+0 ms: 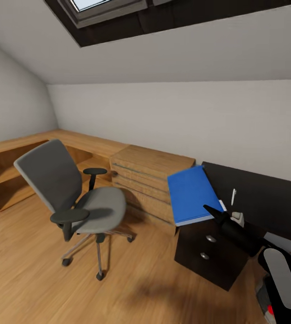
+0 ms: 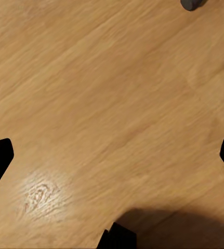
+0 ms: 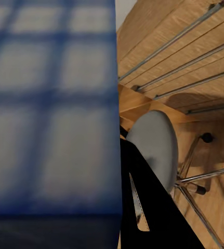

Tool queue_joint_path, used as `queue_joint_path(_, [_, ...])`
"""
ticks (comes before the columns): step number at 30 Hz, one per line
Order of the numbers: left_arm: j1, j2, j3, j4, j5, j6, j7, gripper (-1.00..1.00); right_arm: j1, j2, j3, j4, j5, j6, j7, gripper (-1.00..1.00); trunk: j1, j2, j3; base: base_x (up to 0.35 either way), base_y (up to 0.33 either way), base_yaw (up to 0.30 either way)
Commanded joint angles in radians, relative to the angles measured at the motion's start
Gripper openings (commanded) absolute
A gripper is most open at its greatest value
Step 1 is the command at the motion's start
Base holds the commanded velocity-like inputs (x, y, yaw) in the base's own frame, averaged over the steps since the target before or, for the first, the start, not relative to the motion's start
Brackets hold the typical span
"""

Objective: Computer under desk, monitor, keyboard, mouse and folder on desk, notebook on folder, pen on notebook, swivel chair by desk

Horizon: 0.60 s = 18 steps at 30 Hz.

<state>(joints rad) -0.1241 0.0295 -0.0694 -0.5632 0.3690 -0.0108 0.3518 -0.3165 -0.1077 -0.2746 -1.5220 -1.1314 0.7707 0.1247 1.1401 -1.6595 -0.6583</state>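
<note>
The folder (image 1: pixel 191 193) is held over the desk's left end, right gripper (image 1: pixel 213 210) clamped on its edge; one pen (image 1: pixel 233 196) at 3 o'clock, one swivel chair (image 1: pixel 73 198) at 9 o'clock; left gripper's state unclear.

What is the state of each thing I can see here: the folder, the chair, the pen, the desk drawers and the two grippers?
folder: held by the right gripper, over the desk's left end
swivel chair: upright, seat empty, apart from the desk
pen: lying on the desk top
desk drawers: shut
wooden drawer chest: drawers shut
left gripper: fingers apart, holding nothing, above the floor
</note>
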Motion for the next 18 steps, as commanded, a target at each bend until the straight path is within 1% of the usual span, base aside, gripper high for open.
queue_joint_path(1, [0.000,0.000,-0.012,0.004,0.009,-0.029,0.007,1.00,-0.001,0.000,-0.002,0.000,0.004,0.005,0.006,-1.00,0.000,0.000,-0.001,0.000,0.000,-0.300])
queue_joint_path(2, [0.000,0.000,-0.016,0.008,0.008,-0.044,0.007,1.00,-0.001,0.000,-0.002,0.000,0.004,0.005,0.006,-1.00,0.000,0.000,-0.001,0.000,0.000,-0.300])
queue_joint_path(4, [0.000,-0.002,-0.047,0.040,0.008,-0.096,0.007,1.00,-0.001,0.000,-0.002,0.000,0.004,0.005,0.006,-1.00,0.000,0.000,-0.001,0.000,0.000,-0.300])
queue_joint_path(7, [0.000,-0.003,-0.084,0.068,0.008,-0.136,0.008,1.00,-0.001,0.000,-0.002,0.000,0.004,0.005,0.006,-1.00,0.000,0.000,-0.001,0.000,0.000,-0.300])
queue_joint_path(10, [0.000,-0.003,-0.095,0.076,0.008,-0.149,0.008,1.00,-0.001,0.000,-0.002,0.000,0.004,0.005,0.006,-1.00,0.000,0.000,-0.001,0.000,0.000,-0.300])
queue_joint_path(14, [0.000,-0.003,-0.100,0.080,0.008,-0.155,0.009,1.00,-0.001,0.000,-0.002,0.001,0.004,0.005,0.006,-1.00,0.000,0.000,-0.001,0.000,0.000,-0.290])
queue_joint_path(18, [0.000,-0.003,-0.102,0.081,0.008,-0.157,0.009,1.00,-0.001,0.000,-0.003,0.002,0.003,0.005,0.008,-1.00,0.000,0.000,-0.001,0.000,0.000,-0.135])
